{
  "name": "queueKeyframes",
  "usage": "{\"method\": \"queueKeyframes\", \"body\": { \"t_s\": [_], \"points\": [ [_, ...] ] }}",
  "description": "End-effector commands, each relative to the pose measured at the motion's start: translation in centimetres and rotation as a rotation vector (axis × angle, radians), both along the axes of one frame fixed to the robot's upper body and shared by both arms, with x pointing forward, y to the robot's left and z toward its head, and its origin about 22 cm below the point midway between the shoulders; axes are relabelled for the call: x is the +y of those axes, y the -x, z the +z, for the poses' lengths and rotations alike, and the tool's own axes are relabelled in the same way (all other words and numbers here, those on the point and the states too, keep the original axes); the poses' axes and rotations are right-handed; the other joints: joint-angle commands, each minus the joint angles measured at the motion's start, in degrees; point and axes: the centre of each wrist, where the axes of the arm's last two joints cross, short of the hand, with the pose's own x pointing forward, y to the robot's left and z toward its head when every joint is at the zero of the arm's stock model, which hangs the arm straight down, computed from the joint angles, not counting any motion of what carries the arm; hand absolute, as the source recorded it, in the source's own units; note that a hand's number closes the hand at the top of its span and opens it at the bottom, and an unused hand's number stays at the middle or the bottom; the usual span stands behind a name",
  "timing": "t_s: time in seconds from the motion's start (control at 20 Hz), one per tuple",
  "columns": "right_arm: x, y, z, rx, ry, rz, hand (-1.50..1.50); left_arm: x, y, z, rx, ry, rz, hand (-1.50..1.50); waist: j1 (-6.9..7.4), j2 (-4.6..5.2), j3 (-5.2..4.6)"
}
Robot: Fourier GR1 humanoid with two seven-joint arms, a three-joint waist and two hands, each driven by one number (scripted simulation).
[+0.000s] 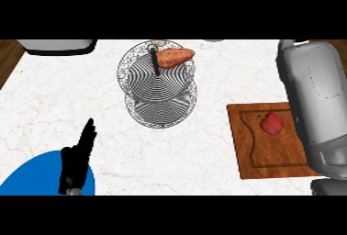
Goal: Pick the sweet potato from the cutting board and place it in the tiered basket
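Observation:
The orange sweet potato [175,57] lies in the upper tier of the wire tiered basket [139,75], at the back middle of the counter and just right of the basket's black centre post. No hand touches it. The wooden cutting board [261,156] lies at the right and carries a red fruit [272,123]. My left hand [76,153] rests open at the lower left, fingers straight and pointing up. My right forearm [317,101] runs up the right edge past the board to the top of the view. Its hand does not show.
A blue round object [34,180] sits at the lower left corner, partly under my left hand. A white and dark appliance [58,46] stands at the back left. The counter's left edge meets a wooden floor [8,57].

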Motion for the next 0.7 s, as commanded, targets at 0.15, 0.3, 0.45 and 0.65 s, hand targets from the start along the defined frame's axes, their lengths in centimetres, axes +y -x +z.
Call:
{"method": "queueKeyframes", "body": {
  "t_s": [0.15,0.3,0.45,0.65],
  "points": [
    [-14.2,4.1,2.7,-0.013,-0.029,-0.082,-1.5,-0.5,-0.3,0.2,0.011,0.009,0.021,0.0,-0.85,-0.02,-0.04],
    [-20.1,6.2,2.2,-0.014,-0.032,-0.095,-1.5,-0.7,1.5,-1.5,0.014,0.001,-0.006,0.0,-0.02,0.25,-0.04],
    [-25.3,8.9,1.0,0.009,-0.03,-0.06,-1.5,0.1,-0.3,0.0,0.012,0.009,0.005,0.0,0.0,0.35,-0.02],
    [-29.5,11.3,2.0,0.003,-0.056,-0.013,-1.5,0.7,0.1,-1.2,0.004,-0.005,0.001,0.0,0.51,0.41,-0.07]
  ]
}}
